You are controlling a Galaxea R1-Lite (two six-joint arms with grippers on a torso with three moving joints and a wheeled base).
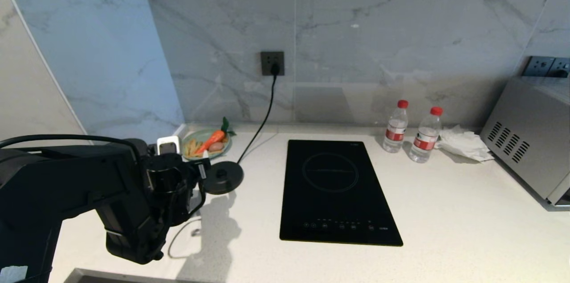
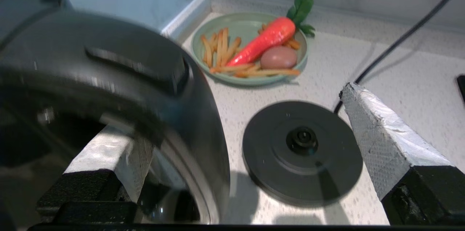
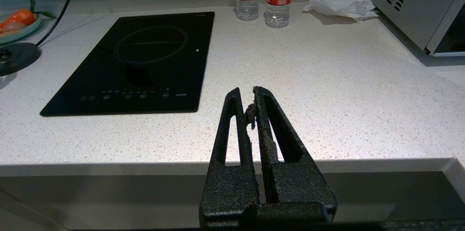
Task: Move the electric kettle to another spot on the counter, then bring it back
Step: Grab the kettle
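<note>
Closest thing in the left wrist view is the electric kettle [image 2: 109, 89] – glossy black body, flat matte lid on top, blurry because it's right up against the camera. The left gripper [image 2: 232, 140] has its jaws spread wide; one foil-wrapped finger [image 2: 109, 158] sits right by the kettle's side, though I can't tell if it actually touches, and the other finger hangs clear over the base. So it's let go, not gripping anything. In the head view the kettle [image 1: 164, 176] is mostly hidden behind the left arm, at the near-left part of the counter [image 1: 445, 212], just to the left of its round base disc [image 1: 224, 177] and off it.

The right gripper [image 3: 250, 107] is parked at the counter's front edge, fingers pressed together, holding nothing.

Room-wise – the induction hob [image 1: 336, 192] sits flush in the middle, and there's a wide bare stretch of worktop to its right and in front. Further back on the left, a green plate [image 1: 227, 146] with a toy carrot, fries and an egg sits near the corner, just behind the base disc. The cord [image 1: 262, 118] runs from the base up to the wall socket [image 1: 272, 63]. Back right are two water bottles [image 1: 395, 127], a crumpled tissue [image 1: 463, 143] and a microwave [image 1: 530, 136] against the right edge.
</note>
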